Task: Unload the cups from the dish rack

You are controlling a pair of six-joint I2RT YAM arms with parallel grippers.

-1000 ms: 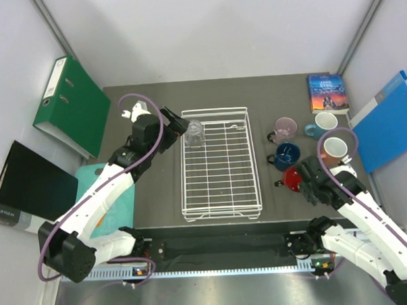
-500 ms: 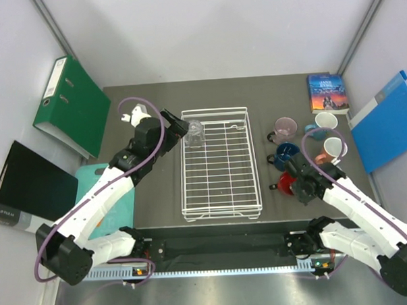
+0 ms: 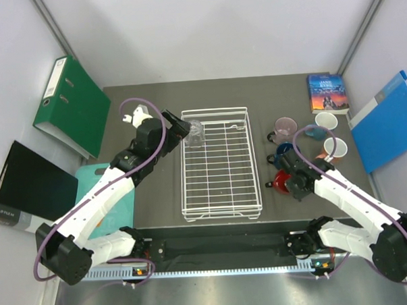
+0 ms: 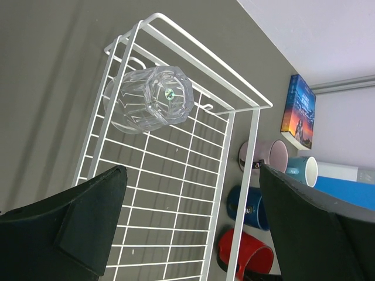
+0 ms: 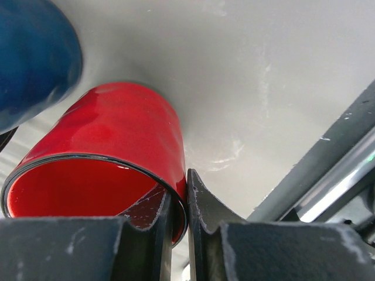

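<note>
The white wire dish rack (image 3: 223,217) lies mid-table. A clear glass tumbler (image 3: 194,134) stands in its far-left corner. My left gripper (image 3: 182,132) hovers just left of the tumbler, open and empty. From the left wrist, the tumbler (image 4: 149,99) shows above the wide-spread gripper (image 4: 193,222) over the rack (image 4: 245,175). My right gripper (image 3: 290,180) is shut on the rim of the red mug (image 3: 280,183), right of the rack. One finger is inside and one outside the red mug (image 5: 117,134). Dark blue (image 3: 284,152), mauve-pink (image 3: 284,127), light blue (image 3: 322,124) and salmon (image 3: 334,147) mugs stand on the table nearby.
A paperback book (image 3: 327,93) and a blue folder (image 3: 388,121) lie at the back right. On the left are a green binder (image 3: 72,104), a black folder (image 3: 29,187) and a teal board (image 3: 90,181). Grey walls enclose the table.
My right gripper has shifted left toward the rack, carrying the red mug with it. My left gripper has edged slightly closer to the tumbler.
</note>
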